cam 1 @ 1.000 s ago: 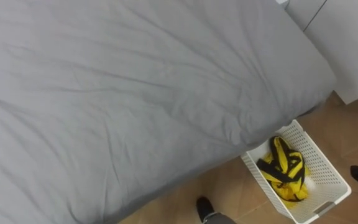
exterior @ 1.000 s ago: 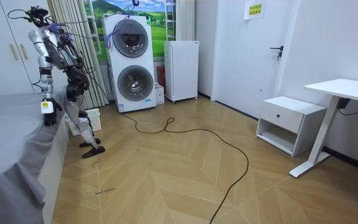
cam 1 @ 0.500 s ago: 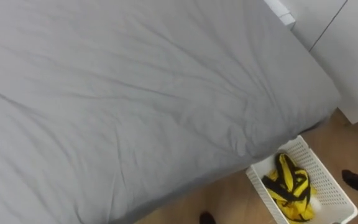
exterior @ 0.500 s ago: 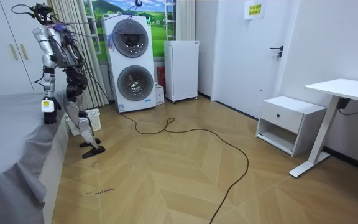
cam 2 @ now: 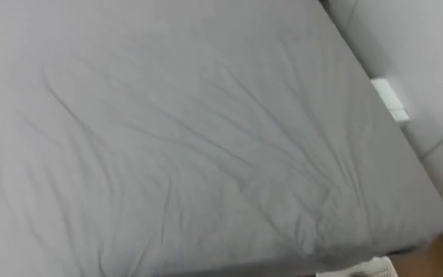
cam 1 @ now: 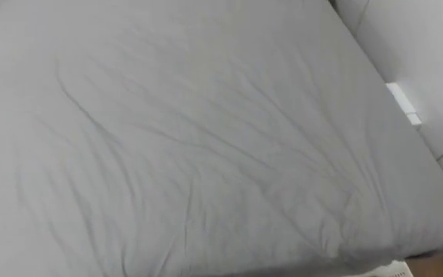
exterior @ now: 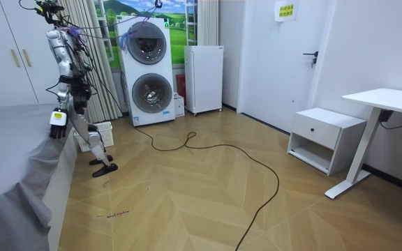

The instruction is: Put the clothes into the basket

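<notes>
Seemingly idle, the left hand [exterior: 58, 119] hangs by the bed [cam 1: 206, 138] corner, its fingers too small to read. The sheet carries no clothes, so I judge them already in the basket [exterior: 106, 129]. Next comes a checking look down into it. The room view gives robot and basket; the eye views give the sheet close up.

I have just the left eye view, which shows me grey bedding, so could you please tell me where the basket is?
Observer: The basket stands on the floor close by the robot's legs, at the corner of the bed.
Operator: Thank you. What is behind the robot there?
Observer: Two stacked washing machines, toward the room view's right of it.
Operator: And where is its left hand, please?
Observer: The left hand hangs down beside the bed's edge.
</notes>
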You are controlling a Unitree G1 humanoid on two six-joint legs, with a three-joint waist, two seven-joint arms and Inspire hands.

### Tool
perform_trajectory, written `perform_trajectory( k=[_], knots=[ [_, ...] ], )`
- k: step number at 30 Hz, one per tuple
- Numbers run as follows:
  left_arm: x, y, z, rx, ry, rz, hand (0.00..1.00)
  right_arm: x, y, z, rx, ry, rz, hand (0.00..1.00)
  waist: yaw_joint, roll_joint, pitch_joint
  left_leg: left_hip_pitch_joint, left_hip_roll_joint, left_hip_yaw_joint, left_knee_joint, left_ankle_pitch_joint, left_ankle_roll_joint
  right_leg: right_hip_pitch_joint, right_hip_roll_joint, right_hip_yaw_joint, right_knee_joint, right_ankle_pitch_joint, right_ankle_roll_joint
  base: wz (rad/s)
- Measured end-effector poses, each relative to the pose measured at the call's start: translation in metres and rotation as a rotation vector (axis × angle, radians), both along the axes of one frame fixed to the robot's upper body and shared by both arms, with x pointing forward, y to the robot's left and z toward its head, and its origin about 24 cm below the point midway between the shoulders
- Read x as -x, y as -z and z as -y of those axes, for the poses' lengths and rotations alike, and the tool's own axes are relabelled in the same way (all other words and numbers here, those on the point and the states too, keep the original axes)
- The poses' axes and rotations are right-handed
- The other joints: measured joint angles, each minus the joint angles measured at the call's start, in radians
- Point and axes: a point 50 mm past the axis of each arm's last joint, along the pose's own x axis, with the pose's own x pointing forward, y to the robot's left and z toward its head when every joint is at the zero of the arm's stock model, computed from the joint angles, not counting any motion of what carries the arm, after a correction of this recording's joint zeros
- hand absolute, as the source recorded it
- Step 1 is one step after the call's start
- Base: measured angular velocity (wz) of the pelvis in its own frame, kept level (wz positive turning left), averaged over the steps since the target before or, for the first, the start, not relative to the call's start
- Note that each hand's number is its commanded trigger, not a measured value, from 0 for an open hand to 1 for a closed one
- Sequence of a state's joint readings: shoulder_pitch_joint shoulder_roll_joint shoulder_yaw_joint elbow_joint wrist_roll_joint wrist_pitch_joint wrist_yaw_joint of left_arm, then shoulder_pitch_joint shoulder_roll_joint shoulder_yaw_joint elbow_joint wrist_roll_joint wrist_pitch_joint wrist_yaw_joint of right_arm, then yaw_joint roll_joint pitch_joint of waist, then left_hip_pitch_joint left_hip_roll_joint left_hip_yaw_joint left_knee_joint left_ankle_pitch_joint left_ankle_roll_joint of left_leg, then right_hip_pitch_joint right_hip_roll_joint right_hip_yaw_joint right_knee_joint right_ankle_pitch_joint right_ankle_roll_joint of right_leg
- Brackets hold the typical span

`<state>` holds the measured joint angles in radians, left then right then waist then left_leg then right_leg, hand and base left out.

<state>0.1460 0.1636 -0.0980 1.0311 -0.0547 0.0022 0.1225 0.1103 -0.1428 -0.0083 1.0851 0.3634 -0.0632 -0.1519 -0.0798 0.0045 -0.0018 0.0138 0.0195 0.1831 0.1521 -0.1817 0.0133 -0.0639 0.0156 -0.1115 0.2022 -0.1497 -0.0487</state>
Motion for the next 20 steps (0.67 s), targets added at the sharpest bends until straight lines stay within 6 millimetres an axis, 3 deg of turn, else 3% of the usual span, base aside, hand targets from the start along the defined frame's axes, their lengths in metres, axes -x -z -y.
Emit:
perform_trajectory(
  k=[5,11,20],
  knots=[
    [-0.001,0.001,0.005,0.002,0.005,0.005,0.00,0.007,0.006,-0.006,-0.040,-0.104,-0.064,0.00,0.014,-0.009,0.0103,0.017,-0.005,-0.032,0.000,0.000,0.000,0.040,-0.012,-0.033,-0.037,-0.006,0.003,0.25],
    [0.003,0.003,0.009,0.013,-0.011,-0.001,0.00,0.009,0.009,-0.014,-0.057,-0.177,-0.104,0.00,0.056,-0.009,0.0119,0.025,-0.011,-0.049,-0.001,0.000,0.000,0.059,-0.013,-0.054,-0.047,-0.010,0.005,0.07],
    [0.008,0.004,0.005,0.011,-0.061,-0.013,0.00,0.010,0.011,-0.021,-0.081,-0.218,-0.122,0.00,0.087,-0.001,0.0149,0.049,-0.016,-0.053,-0.002,0.000,0.000,0.103,-0.015,-0.057,-0.068,-0.014,0.008,0.03]
  ],
)
